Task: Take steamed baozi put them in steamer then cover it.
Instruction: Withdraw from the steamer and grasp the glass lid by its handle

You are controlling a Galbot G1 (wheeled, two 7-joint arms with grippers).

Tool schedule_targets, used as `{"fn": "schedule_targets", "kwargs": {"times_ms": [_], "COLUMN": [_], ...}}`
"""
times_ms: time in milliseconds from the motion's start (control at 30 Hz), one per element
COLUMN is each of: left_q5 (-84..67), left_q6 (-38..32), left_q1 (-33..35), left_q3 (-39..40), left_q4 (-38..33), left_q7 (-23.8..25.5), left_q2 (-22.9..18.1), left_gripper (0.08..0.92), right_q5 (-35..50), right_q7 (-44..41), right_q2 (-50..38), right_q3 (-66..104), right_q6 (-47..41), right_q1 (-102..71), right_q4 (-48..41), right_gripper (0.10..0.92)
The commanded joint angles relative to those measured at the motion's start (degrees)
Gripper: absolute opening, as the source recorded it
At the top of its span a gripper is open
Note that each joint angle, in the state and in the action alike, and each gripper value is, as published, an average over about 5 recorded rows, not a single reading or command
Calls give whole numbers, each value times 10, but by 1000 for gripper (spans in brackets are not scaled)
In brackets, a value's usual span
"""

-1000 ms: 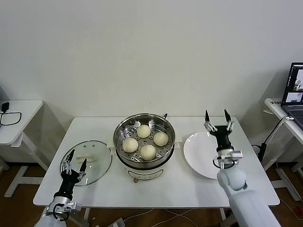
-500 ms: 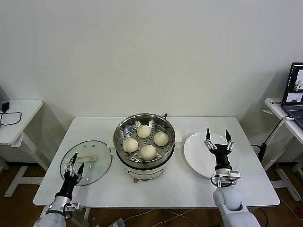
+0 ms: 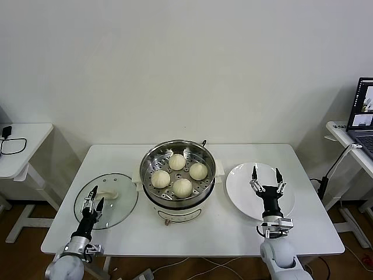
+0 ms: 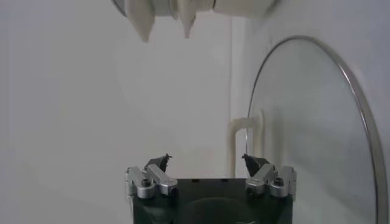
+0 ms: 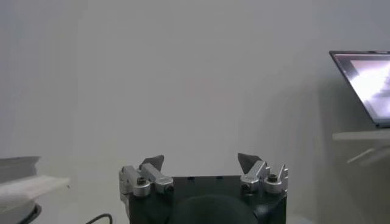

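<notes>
Several cream-white baozi [image 3: 182, 186] sit on the perforated tray inside the shiny steamer [image 3: 150, 161] at the table's middle. The clear glass cover [image 3: 119, 203] with its white handle [image 3: 107, 195] lies flat on the table left of the steamer; it also shows in the left wrist view [image 4: 304, 134]. My left gripper [image 3: 93, 196] is open and empty, low at the front left, over the cover's near edge. My right gripper [image 3: 265, 175] is open and empty, pointing roughly level over the white plate [image 3: 240, 192] on the right.
A side table with a black cable [image 3: 13, 143] stands at the far left. A laptop [image 3: 362, 108] sits on a desk at the far right. The white table's front edge [image 3: 192, 249] is near both arms.
My right gripper has dropped lower and drawn back toward the front over the plate. My left gripper has sunk and moved slightly toward the back. Both stay open.
</notes>
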Motion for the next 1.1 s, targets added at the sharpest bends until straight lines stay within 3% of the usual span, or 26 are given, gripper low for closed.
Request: {"fn": "schedule_targets", "kwargs": {"times_ms": [33,1100], "left_q5": [15,20], "left_q6": [5,18], "left_q1": [-35,-89], "left_q3": [8,35], "left_q4": [31,89], "left_q7": [-6,0], "left_q2": [0,0], "left_gripper": [823,823], "right_q5": [-5,-26], "right_q7": [-1,-6], "right_q2": [8,16], "right_q3": [5,22], "right_q6": [1,8], "right_q1": [-8,-23], "right_q4": [0,1], "right_gripper": [823,823]}}
